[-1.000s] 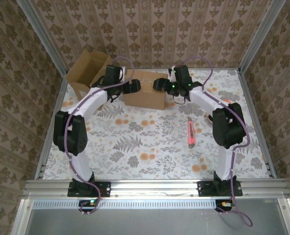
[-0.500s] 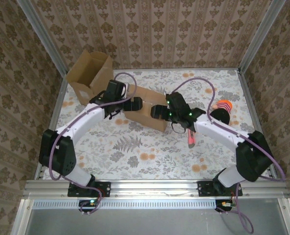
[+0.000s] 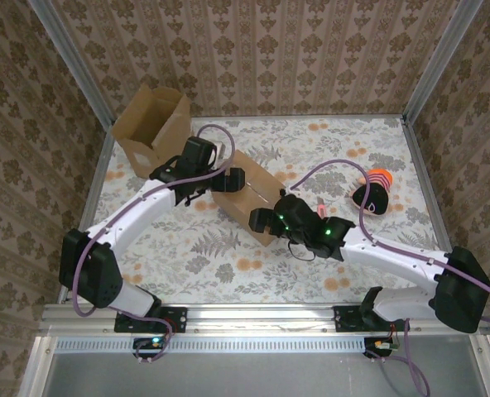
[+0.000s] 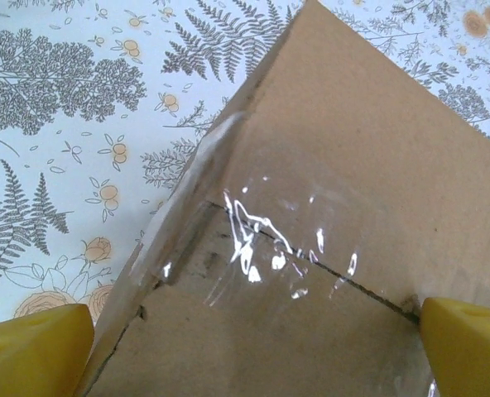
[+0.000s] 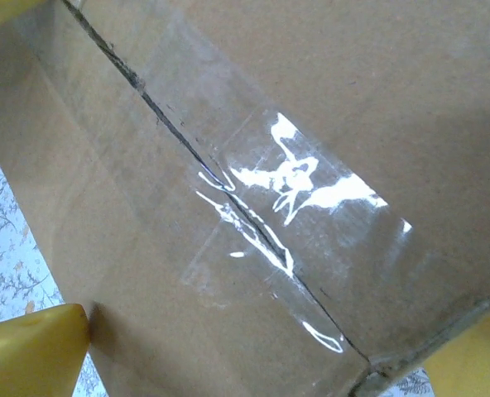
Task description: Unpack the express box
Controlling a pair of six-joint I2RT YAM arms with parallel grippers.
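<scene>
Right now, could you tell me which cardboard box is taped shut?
The central box; clear tape seals its seam, whereas the far-left corner box stands open.

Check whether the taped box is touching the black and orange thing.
Apart. The top view shows floral cloth between the taped box and the black and orange thing.

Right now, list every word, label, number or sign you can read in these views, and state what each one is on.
None: no readable text in any view.
Sealed cardboard box: bare card and glossy clear tape, no label on the faces showing.
Open box: plain card.
Black and orange object: too small to tell any marking.
Wallpaper and tablecloth: patterns only.
</scene>
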